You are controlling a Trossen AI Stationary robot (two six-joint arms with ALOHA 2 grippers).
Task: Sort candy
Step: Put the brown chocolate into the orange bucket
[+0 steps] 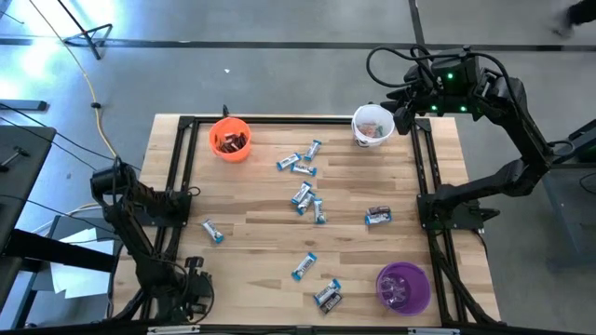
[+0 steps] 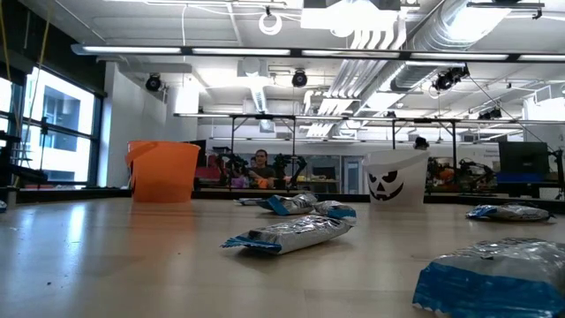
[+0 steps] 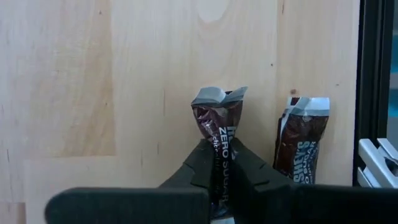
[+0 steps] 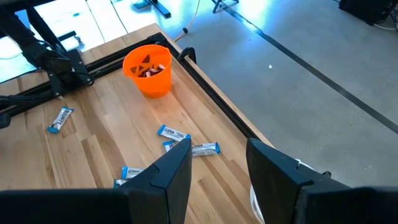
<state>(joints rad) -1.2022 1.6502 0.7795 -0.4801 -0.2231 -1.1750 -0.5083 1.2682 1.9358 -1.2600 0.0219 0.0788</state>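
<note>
In the left wrist view my left gripper (image 3: 219,152) is shut on a dark brown candy (image 3: 217,115). A second dark brown candy (image 3: 301,143) lies flat on the wood right beside it, next to the black frame rail (image 3: 368,93). From above, my left gripper (image 1: 194,284) sits at the table's near left corner and its arm hides both pieces. My right gripper (image 4: 217,174) hangs open, high over the far right corner by the white cup (image 1: 372,126), with nothing between its fingers. Blue-and-white candy (image 1: 303,195) lies scattered across the middle. My left gripper pinches the dark brown candy about its middle (image 3: 217,144) between its two fingers. The fingers come steeply from above and lie across the wrapper's width. The crimped far end (image 3: 217,96) sticks out past the fingertips. Whether the piece is off the wood I cannot tell.
An orange cup (image 1: 230,138) holding candy stands far left, and a purple cup (image 1: 402,287) stands near right. Dark pieces lie at the middle right (image 1: 377,216) and near the front edge (image 1: 328,296). Black frame rails (image 1: 424,177) border the tabletop.
</note>
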